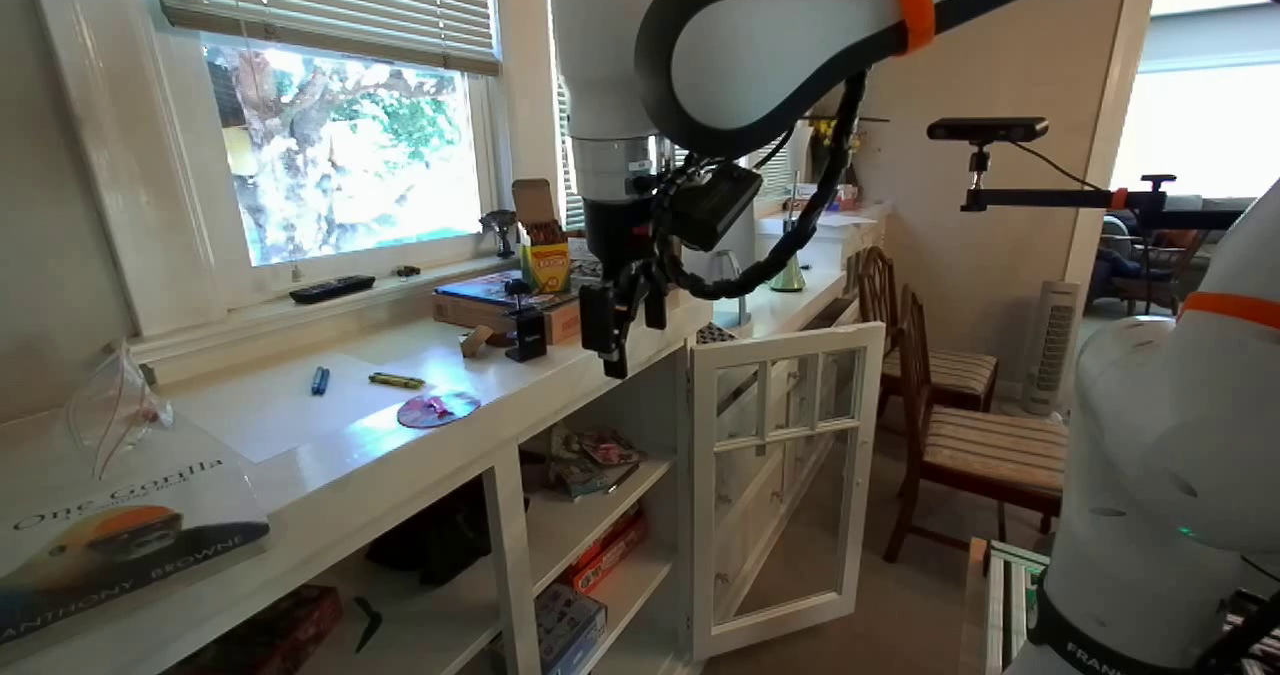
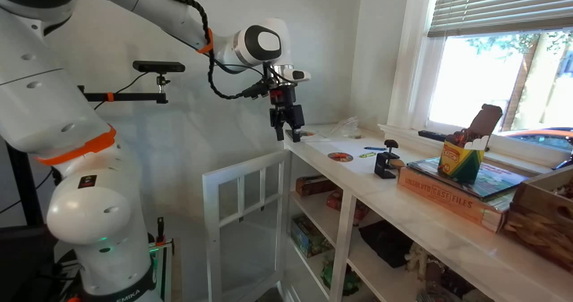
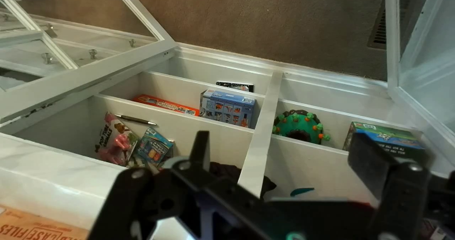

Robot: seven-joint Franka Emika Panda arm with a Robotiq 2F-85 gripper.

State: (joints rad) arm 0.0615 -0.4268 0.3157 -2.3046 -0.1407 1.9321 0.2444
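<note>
My gripper hangs pointing down above the front edge of the white counter, jaws apart with nothing between them. In the wrist view the gripper spreads wide over the open shelves below. On the counter lie a shiny disc, a yellow-green crayon and a blue one, on or beside white paper. A black clamp stands near them. Behind it, a yellow and green crayon box with its lid up sits on a stack with an orange game box.
A glass-paned cabinet door stands open beneath the gripper. Shelves hold a blue box, a green round toy and a green box. A book and a clear bag lie at the counter's end. A wooden crate stands opposite.
</note>
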